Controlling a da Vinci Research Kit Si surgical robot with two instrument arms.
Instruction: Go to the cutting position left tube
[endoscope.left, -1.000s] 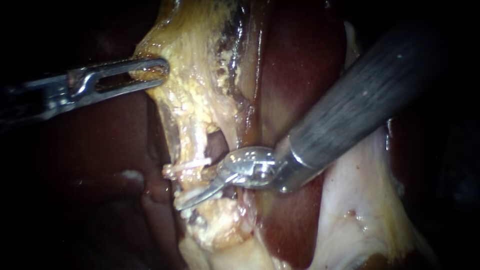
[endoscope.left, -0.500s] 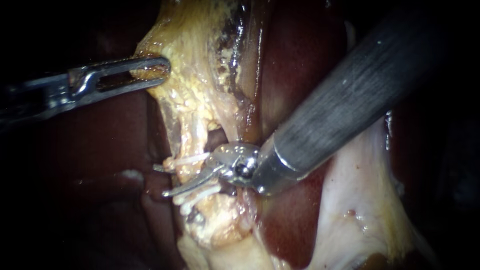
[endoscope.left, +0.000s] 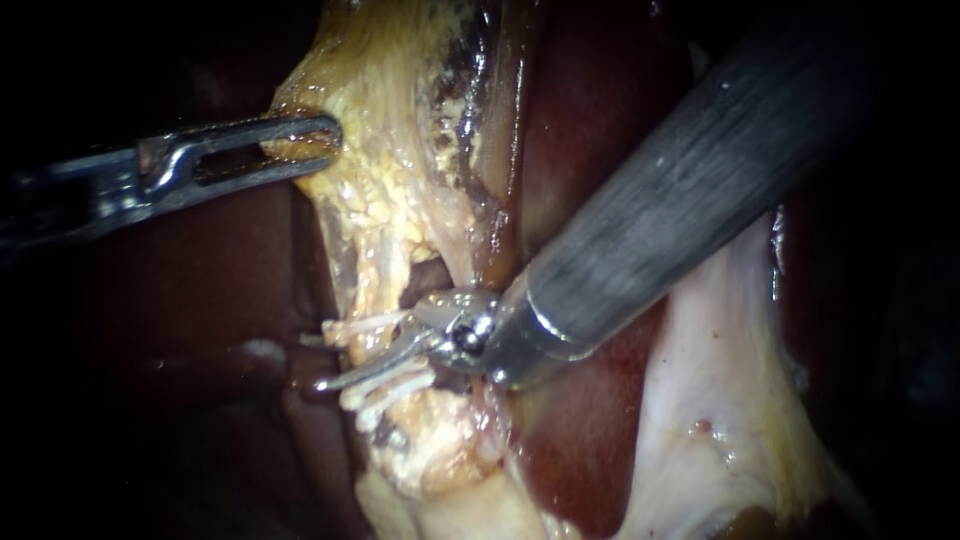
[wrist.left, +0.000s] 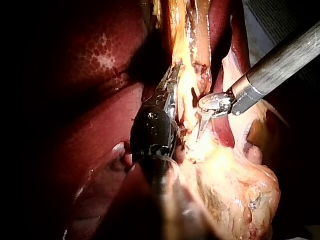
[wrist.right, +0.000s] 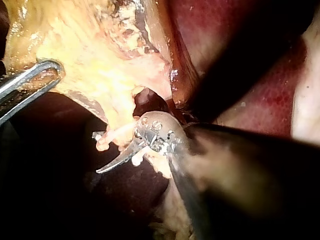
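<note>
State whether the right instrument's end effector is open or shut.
Open: the right instrument's end effector shows a gap between its curved blades, straddling the tube.

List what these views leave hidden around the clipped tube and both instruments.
1. Endoscope view: the right instrument has its far blade mostly hidden behind the tube and its clips.
2. Left wrist view: the left instrument has its jaw tips lost in glare on the yellowish tissue they grip.
3. Right wrist view: the tissue under the right instrument is masked by its own blurred shaft.
</note>
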